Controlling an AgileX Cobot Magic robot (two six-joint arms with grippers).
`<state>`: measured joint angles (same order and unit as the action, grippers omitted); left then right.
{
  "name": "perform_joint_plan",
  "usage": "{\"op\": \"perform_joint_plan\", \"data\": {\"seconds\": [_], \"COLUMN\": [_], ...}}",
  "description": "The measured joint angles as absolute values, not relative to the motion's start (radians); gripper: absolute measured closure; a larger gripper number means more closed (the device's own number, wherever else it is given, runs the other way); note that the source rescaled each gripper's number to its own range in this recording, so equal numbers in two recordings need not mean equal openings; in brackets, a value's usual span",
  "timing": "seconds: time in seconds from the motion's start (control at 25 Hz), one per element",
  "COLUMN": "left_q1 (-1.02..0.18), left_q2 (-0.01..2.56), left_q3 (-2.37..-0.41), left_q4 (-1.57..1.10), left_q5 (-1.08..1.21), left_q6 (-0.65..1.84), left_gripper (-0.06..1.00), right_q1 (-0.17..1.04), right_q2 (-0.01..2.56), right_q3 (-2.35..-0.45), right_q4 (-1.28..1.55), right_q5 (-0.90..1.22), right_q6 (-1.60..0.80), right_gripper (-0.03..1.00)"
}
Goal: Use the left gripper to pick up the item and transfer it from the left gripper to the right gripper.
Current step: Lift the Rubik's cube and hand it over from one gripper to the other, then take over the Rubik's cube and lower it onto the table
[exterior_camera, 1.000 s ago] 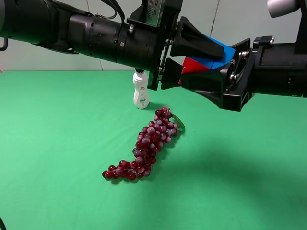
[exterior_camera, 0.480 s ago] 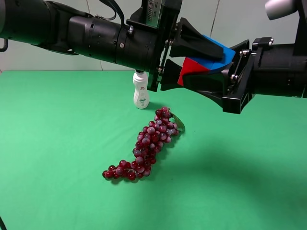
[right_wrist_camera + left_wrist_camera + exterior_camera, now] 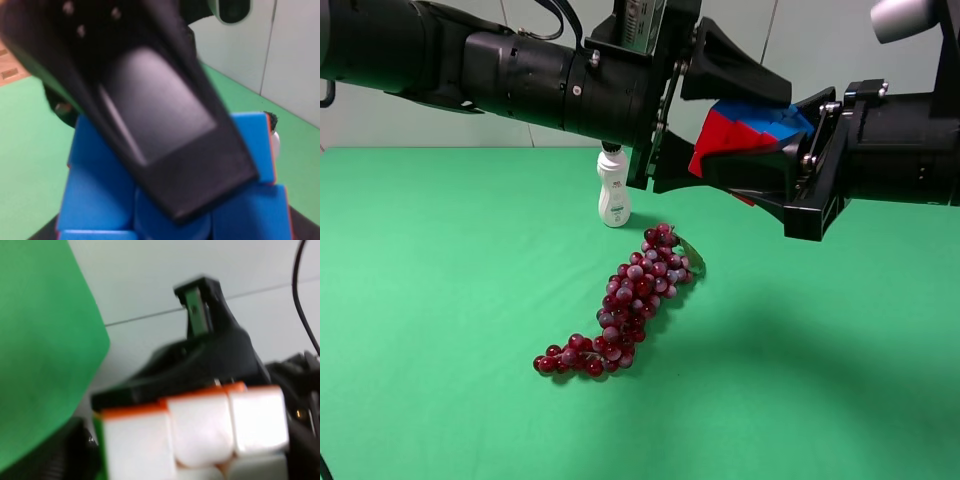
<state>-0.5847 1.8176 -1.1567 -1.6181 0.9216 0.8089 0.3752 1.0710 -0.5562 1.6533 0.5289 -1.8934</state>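
The puzzle cube (image 3: 722, 137) hangs high above the green table, showing red and blue faces. My right gripper (image 3: 760, 145) reaches in from the right and is shut on it, with one finger under it and one behind it. My left gripper (image 3: 738, 128) comes from the left and stands open. Its upper finger (image 3: 735, 70) is lifted clear of the cube's blue top. The left wrist view shows the cube's white and orange faces (image 3: 200, 425) close up. The right wrist view shows its blue face (image 3: 100, 195) behind a black finger (image 3: 165, 125).
A white bottle (image 3: 613, 190) stands on the green table (image 3: 440, 300) below the left arm. A red grape bunch (image 3: 625, 300) lies in front of it, under the two grippers.
The left gripper's upper finger has lifted off the cube's top and its jaws have spread. The cube has tipped slightly and stays in the right gripper.
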Motion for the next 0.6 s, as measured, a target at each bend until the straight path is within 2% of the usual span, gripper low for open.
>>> {"op": "perform_joint_plan", "data": {"seconds": [0.08, 0.2, 0.6], "left_q1": [-0.585, -0.585, -0.532], "left_q2": [1.818, 1.818, 1.812], "left_q3": [-1.157, -1.157, -1.157], "left_q4": [-1.619, -1.623, -1.623], "left_q5": [0.913, 0.913, 0.934], "left_q6": [0.807, 0.806, 0.805], "left_gripper": [0.24, 0.18, 0.15], "right_q1": [0.375, 0.375, 0.375], "right_q2": [1.071, 1.071, 1.071], "right_q3": [-0.556, -0.556, -0.556], "right_q4": [1.652, 1.652, 1.635], "right_q5": [0.529, 0.531, 0.517], "right_q6": [-1.893, -1.893, -1.893], "right_gripper": [0.97, 0.97, 0.97]}}
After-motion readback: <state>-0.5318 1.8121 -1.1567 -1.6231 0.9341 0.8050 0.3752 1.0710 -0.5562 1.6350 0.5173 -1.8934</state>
